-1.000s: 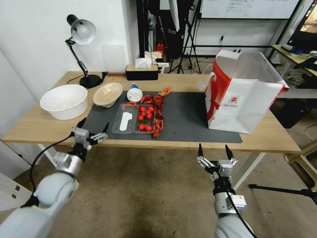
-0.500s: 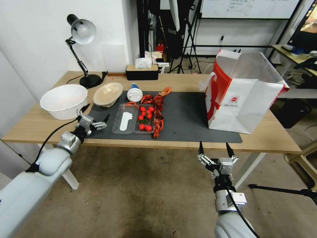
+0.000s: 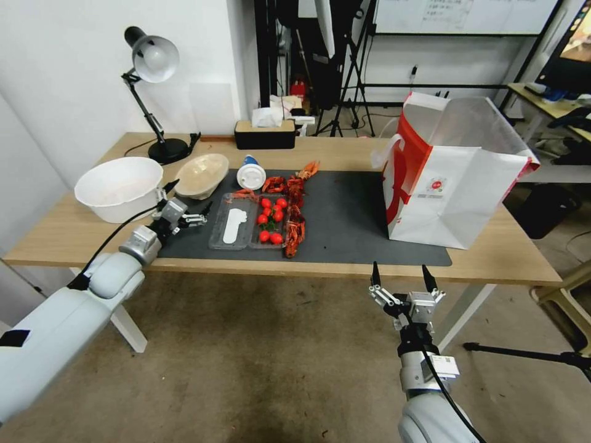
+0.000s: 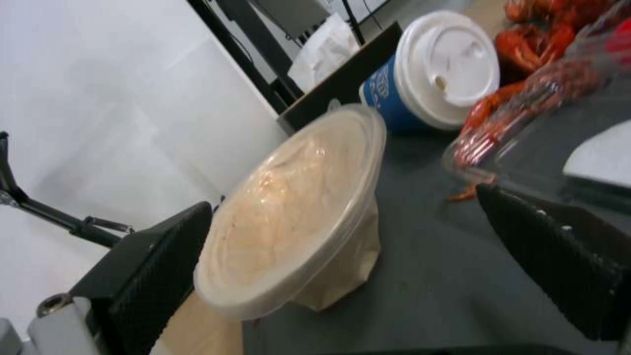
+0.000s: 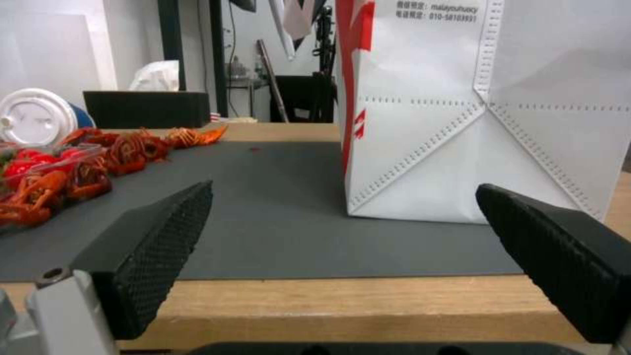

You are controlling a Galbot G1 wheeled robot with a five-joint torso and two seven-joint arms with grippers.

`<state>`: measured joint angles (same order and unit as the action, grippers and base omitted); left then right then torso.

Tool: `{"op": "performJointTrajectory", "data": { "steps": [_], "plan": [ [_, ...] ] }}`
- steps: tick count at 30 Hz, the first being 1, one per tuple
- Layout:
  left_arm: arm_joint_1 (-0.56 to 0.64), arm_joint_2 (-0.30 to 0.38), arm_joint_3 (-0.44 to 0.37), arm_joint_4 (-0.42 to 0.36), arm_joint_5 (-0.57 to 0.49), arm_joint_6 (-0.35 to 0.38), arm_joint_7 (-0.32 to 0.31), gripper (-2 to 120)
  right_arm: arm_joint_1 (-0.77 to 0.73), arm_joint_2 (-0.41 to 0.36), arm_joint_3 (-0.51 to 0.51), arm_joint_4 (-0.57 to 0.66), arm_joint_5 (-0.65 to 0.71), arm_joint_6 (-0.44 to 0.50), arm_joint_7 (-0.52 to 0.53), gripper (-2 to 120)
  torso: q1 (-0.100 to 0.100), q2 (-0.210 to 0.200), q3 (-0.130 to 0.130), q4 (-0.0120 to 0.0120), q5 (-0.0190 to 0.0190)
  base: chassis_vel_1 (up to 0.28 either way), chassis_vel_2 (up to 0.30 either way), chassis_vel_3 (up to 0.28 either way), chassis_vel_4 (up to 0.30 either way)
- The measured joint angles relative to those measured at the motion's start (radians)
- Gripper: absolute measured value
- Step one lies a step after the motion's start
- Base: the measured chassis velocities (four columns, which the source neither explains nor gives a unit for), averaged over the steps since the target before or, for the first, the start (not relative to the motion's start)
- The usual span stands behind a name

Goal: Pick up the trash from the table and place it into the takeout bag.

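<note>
Trash lies on the grey mat (image 3: 345, 215) of the table (image 3: 68, 237): a beige bowl (image 3: 201, 175) with a clear lid, tipped up on its side, a blue cup (image 3: 250, 173) with a white lid lying next to it, a clear tray (image 3: 246, 229) holding a white strip and red tomatoes (image 3: 271, 219), and red crawfish (image 3: 293, 212) beside the tray. The left gripper (image 3: 185, 201) reaches over the near left part of the mat, low and close to the bowl, with its two black fingers (image 4: 148, 276) wide apart and the bowl between them in the left wrist view, not touching it. The left arm stretches up from the lower left corner. The right gripper (image 3: 400, 278) waits just in front of the table's front edge, pointing forward at the bag (image 3: 455, 178), fingers spread apart too. The bag stands open on the right end of the table, white with red sides and a small red round logo; its far side is partly hidden by its own walls. In the right wrist view, small print near the bag's top reads 010-58103991, and the line above it seems to read malayouhuacy. The cup has blue print I cannot read. A white tub (image 3: 120, 187), a lamp (image 3: 151, 92) and a tissue box (image 3: 265, 134) sit farther out on the table.
</note>
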<state>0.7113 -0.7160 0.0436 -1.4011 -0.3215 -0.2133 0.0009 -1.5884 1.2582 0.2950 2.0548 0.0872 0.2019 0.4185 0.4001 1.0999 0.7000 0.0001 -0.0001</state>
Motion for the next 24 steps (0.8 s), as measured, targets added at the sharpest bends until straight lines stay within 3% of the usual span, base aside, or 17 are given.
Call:
{"op": "performJointTrajectory", "data": {
  "steps": [7,13,16,24],
  "plan": [
    [-0.062,-0.002,0.055,0.049,0.010,-0.006,0.002,96,-0.001,0.001,0.001,0.001,0.001,0.000,0.001,100,0.000,0.000,0.000,-0.0001,0.0001,0.000,0.000,0.000,0.000],
    [-0.103,-0.003,0.088,0.080,0.010,-0.007,0.005,81,0.001,0.002,0.003,0.000,0.001,0.000,0.002,100,0.000,0.000,0.000,-0.0001,0.0002,0.000,0.000,0.000,0.000],
    [-0.131,-0.003,0.115,0.102,0.010,-0.009,0.009,68,0.001,0.002,0.003,-0.002,0.002,0.000,0.002,100,0.000,0.000,0.000,-0.0001,0.0001,0.000,0.000,0.000,0.000],
    [-0.162,0.012,0.153,0.121,0.008,-0.010,0.037,53,0.000,0.003,0.004,-0.004,0.002,0.004,0.003,100,0.000,0.000,0.000,-0.0001,0.0001,0.000,0.000,0.000,0.000]
  ]
}}
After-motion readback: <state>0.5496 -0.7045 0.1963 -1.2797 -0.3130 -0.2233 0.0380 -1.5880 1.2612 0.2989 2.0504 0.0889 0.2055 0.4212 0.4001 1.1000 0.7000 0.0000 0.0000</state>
